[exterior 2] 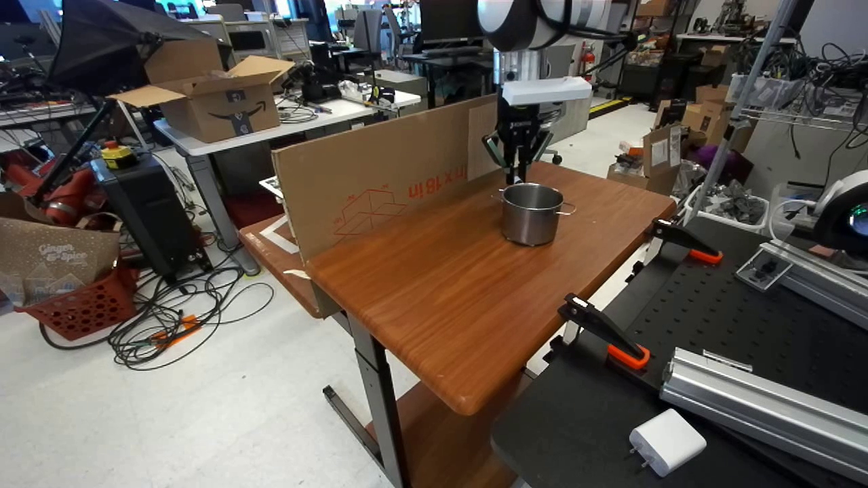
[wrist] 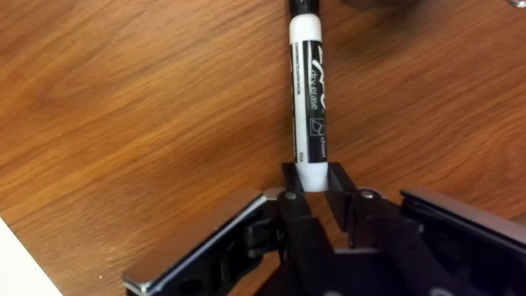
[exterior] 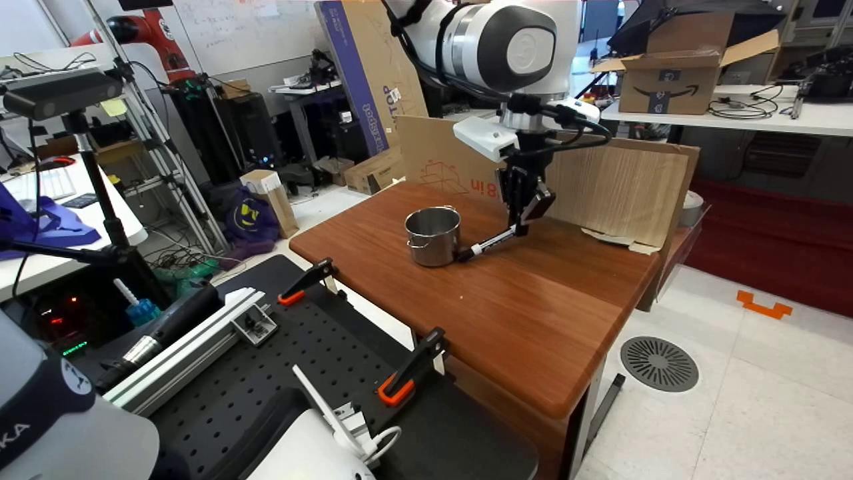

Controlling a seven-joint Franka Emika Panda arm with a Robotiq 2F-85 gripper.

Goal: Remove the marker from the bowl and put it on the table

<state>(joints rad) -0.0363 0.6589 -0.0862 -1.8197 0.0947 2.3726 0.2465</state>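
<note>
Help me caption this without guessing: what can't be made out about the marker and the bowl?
Wrist view: the far end of the marker, cut off by the top edge.
In an exterior view: most of the marker, hidden behind the bowl.
In both exterior views: the bowl's floor, hidden by its near wall.
Wrist view: the marker's finest print, too blurred.

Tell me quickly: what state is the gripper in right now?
Gripper: closed, holding the marker by its white end.
</note>
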